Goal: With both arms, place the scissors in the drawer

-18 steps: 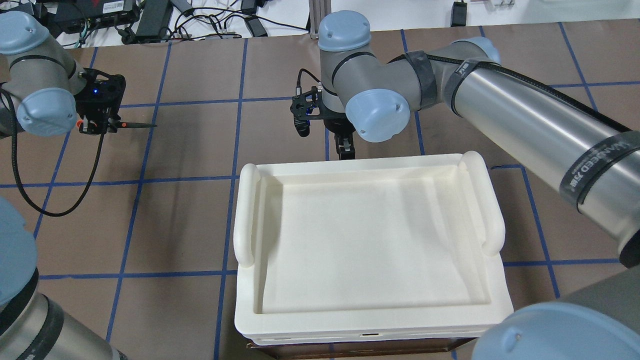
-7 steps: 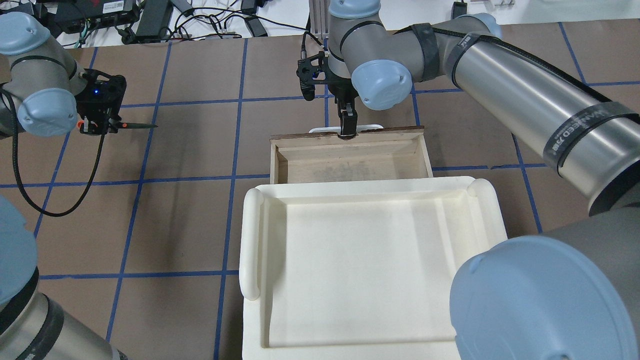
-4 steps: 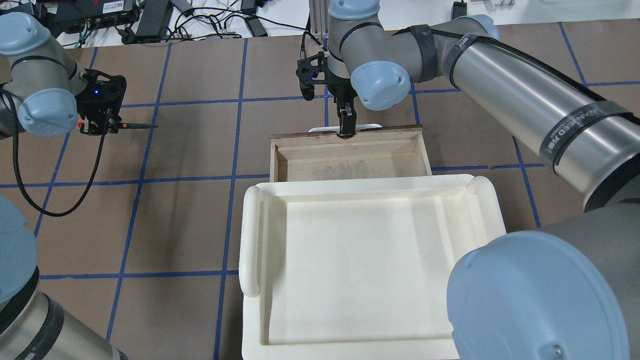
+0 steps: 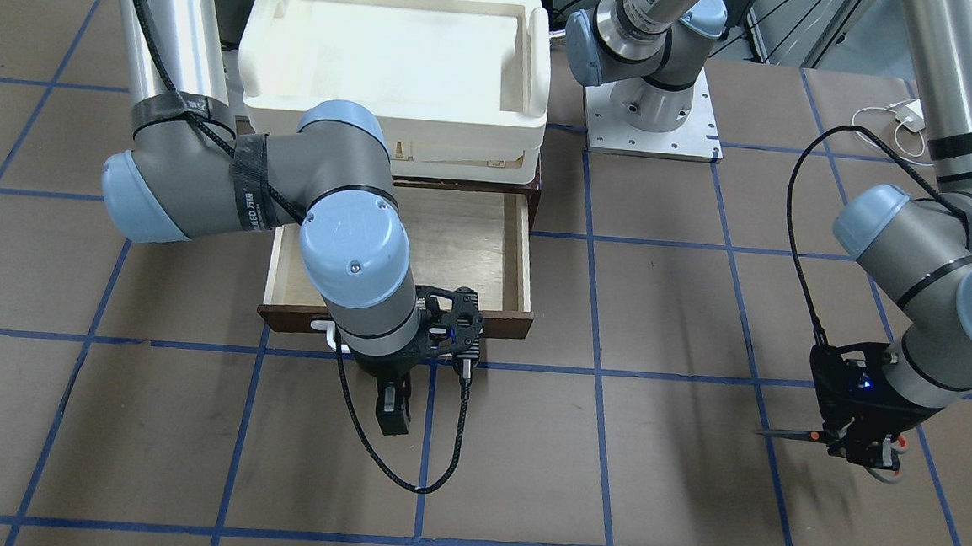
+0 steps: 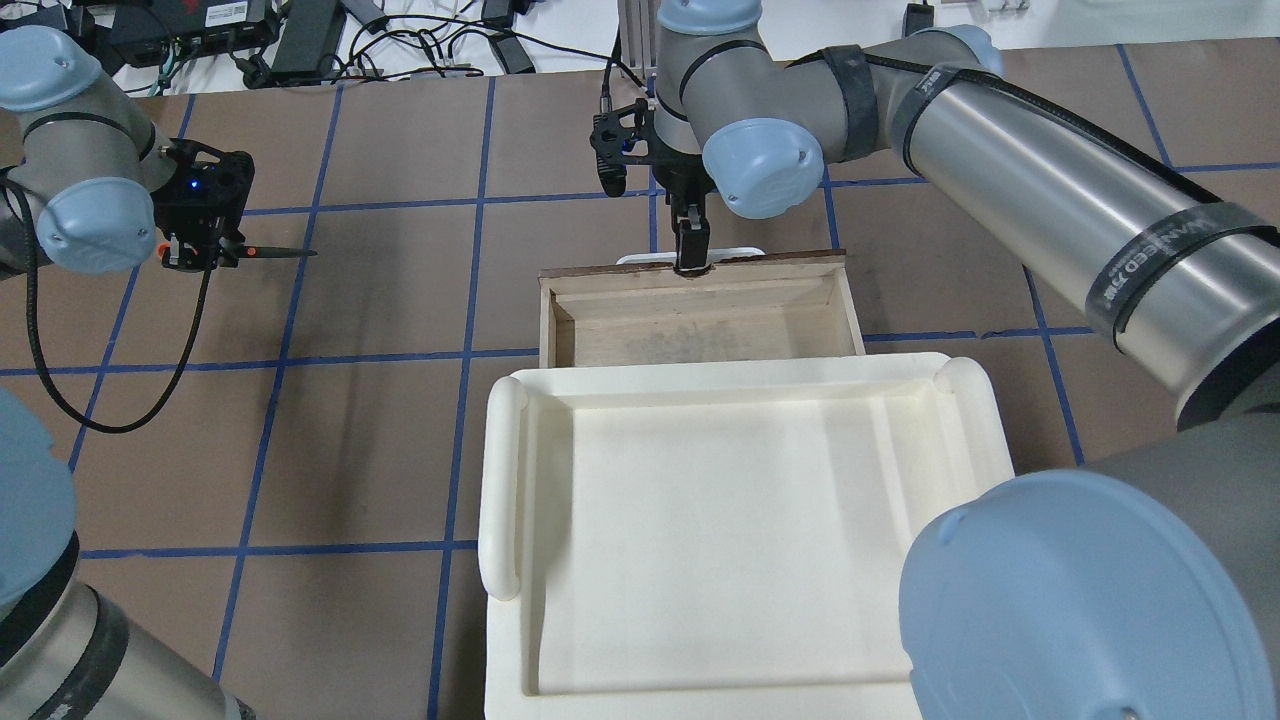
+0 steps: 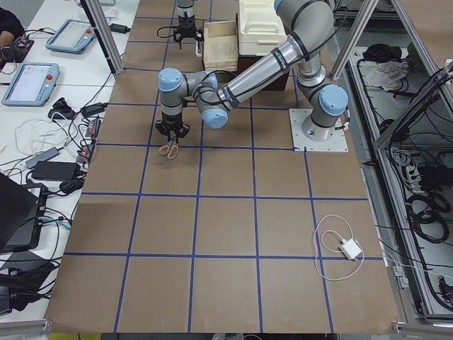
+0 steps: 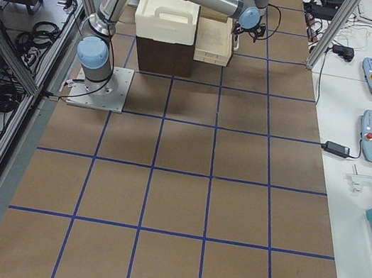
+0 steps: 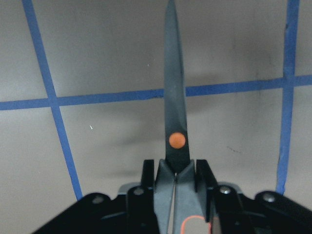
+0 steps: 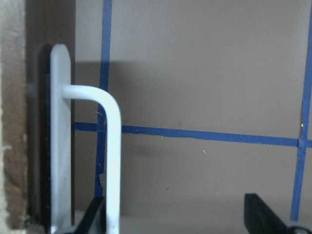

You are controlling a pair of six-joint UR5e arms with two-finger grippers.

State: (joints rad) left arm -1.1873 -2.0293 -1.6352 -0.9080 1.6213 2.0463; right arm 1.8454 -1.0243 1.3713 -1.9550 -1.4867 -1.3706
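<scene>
Drawer (image 5: 700,335), frame centre, had come open; right gripper (image 5: 690,255) jaws spread, one finger still behind handle (image 9: 113,146); left gripper (image 5: 215,250), upper left, jaws pinching scissors (image 8: 174,97), awaiting transfer

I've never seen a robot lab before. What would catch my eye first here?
The big cream tray fills the middle, with an open wooden drawer sticking out beneath it and the right gripper at its white handle. Far to the side, the left gripper holds scissors.

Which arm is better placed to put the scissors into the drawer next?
Left. The left claw grips the scissors, and the drawer stands open and empty. The right claw is open at the handle, holding nothing.
</scene>
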